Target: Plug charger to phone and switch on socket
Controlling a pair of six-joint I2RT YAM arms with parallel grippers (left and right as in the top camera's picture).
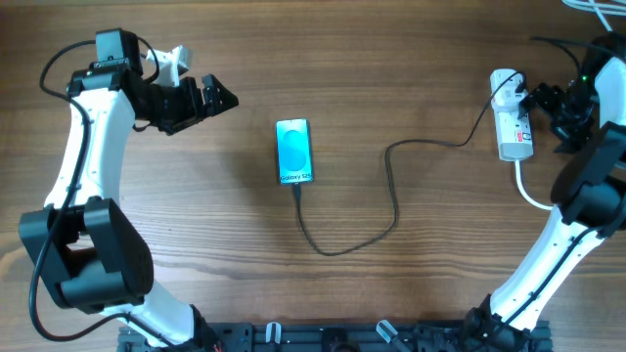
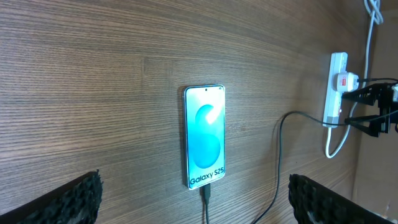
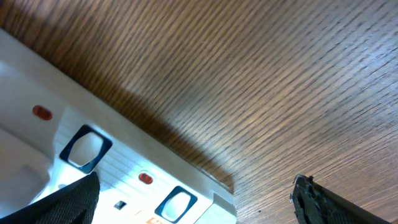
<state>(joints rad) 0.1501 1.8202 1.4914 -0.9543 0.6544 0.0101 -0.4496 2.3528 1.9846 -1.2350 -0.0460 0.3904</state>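
The phone (image 1: 294, 151) lies at the table's centre with its blue-green screen lit and "Galaxy S25" at its near end; it also shows in the left wrist view (image 2: 206, 136). The dark grey charger cable (image 1: 391, 186) is plugged into the phone's near end and curves right to a white adapter (image 1: 510, 88) in the socket strip (image 1: 514, 125). My left gripper (image 1: 207, 98) is open and empty, left of the phone. My right gripper (image 1: 544, 106) is open just right of the strip, whose white face with buttons shows in the lower left of the right wrist view (image 3: 124, 180).
The strip's thick white cord (image 1: 533, 198) loops toward the right arm's base. More white cable (image 1: 587, 8) lies at the far right corner. Bare wooden table surrounds the phone.
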